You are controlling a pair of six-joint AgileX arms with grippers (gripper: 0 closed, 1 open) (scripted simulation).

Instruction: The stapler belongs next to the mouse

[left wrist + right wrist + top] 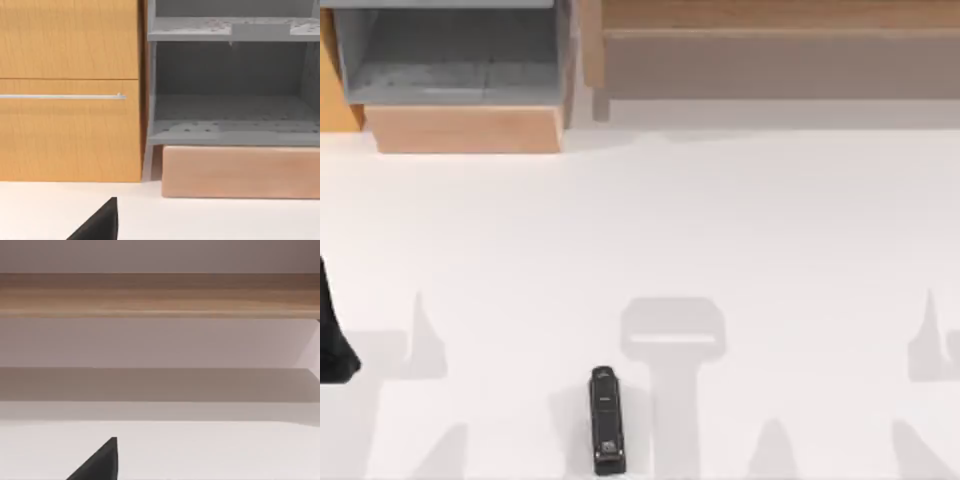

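The stapler (605, 419) lies lengthwise on the white worktop (720, 230), far from the grey shelf unit (455, 55); approach from above, gripping across its narrow sides; either end effector's opening I cannot tell.

Matte black left arm (332, 335); wedge-shaped finger (100, 224)

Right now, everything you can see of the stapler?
The stapler is a small, narrow black bar with a rounded far end and tiny pale marks on its top. It looks like hard plastic or metal. It lies flat on the white table, lengthwise front to back, near the front edge, slightly left of centre in the top view. Nothing touches it but the table.
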